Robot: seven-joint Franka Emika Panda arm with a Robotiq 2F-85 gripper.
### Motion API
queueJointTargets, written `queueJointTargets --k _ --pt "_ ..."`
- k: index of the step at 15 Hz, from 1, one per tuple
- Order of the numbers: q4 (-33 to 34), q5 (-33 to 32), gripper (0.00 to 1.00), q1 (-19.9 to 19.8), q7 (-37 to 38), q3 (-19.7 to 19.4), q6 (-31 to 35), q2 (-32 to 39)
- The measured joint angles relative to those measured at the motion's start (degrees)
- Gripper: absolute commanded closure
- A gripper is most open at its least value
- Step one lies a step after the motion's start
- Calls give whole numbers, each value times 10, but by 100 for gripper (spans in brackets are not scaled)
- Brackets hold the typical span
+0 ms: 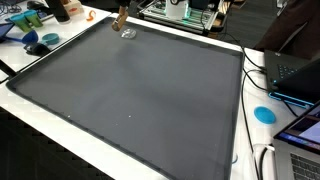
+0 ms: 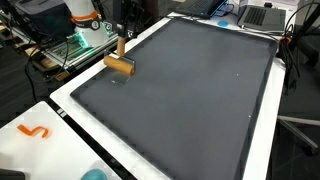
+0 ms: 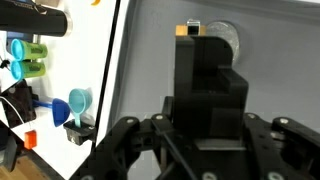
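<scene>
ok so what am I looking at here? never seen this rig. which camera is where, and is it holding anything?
It is one robot arm ending in a two-finger gripper. Two pictures come from cameras standing outside the robot, looking at the table from different places. The third comes from a camera on the wrist, looking along the fingers. A large dark grey mat covers most of a white table. The gripper seems shut on the handle of a small tan roller, close to one edge of the mat. Off the mat are a green cup and a laptop.

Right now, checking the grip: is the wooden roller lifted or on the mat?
Lifted, apparently: wooden roller hangs beneath jaws, its shadow apart on the mat.
</scene>
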Motion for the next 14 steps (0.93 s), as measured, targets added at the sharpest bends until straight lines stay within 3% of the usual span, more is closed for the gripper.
queueJointTargets --k 8,14 --pt "13 12 75 -1 -61 -44 10 -8" --pt "16 69 75 -10 -163 -91 9 -34"
